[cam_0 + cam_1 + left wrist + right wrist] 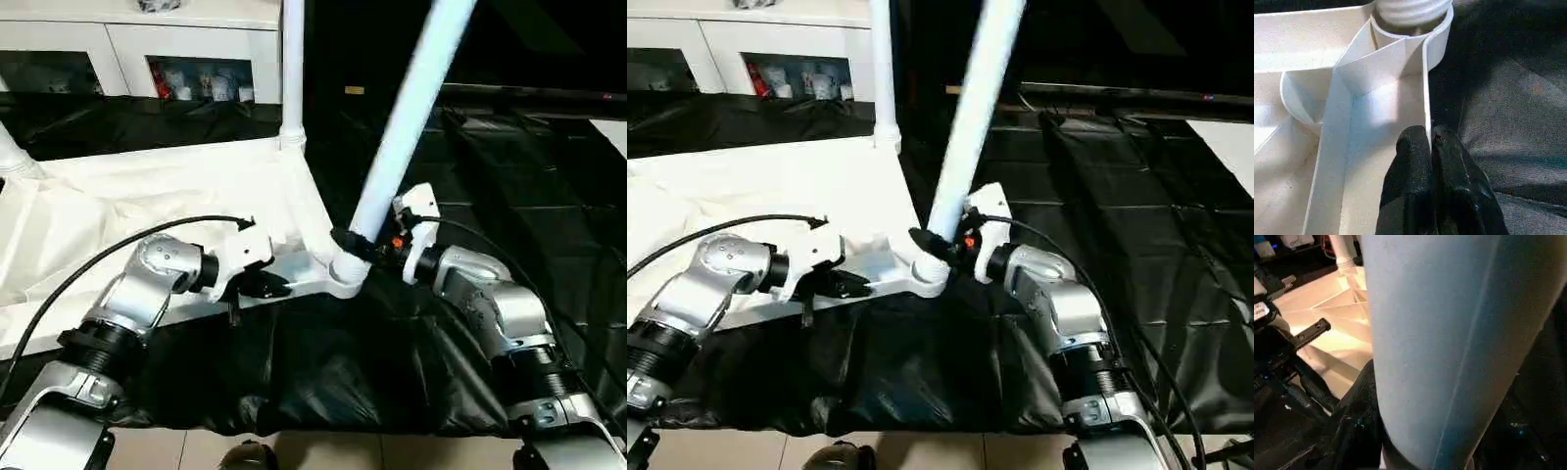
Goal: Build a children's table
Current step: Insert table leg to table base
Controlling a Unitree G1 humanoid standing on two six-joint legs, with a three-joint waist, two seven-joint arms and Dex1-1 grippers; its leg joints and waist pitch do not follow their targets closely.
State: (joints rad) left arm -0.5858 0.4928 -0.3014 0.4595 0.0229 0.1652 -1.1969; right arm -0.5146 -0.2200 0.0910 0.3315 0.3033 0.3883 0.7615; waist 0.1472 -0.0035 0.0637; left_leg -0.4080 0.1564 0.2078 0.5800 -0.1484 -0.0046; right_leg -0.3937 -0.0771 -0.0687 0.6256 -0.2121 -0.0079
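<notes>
At the far left edge of the left eye view a white leg [12, 155] rises from a back corner of the table top [118, 211], which lies upside down on the black-covered work table [509, 157] and fills the left half of the frame. Just below centre-left, the left gripper [263, 285] pinches the near rim of the top, its fingers [1418, 161] closed tight with the thin wall between them. Upper centre, a second leg [292, 69] stands upright in its back corner socket. Right of centre, a third leg [411, 117] leans toward the upper right, its lower end seated in the near corner socket [348, 274]. The right gripper [367, 245] is closed round the base of this leg at about half width, holding it.

By my reading the build is past halfway: two legs look fitted and the third is in its socket but tilted, so it probably needs straightening or screwing home. I cannot see the fourth corner or the fourth leg. The finished table would then need turning upright.
</notes>
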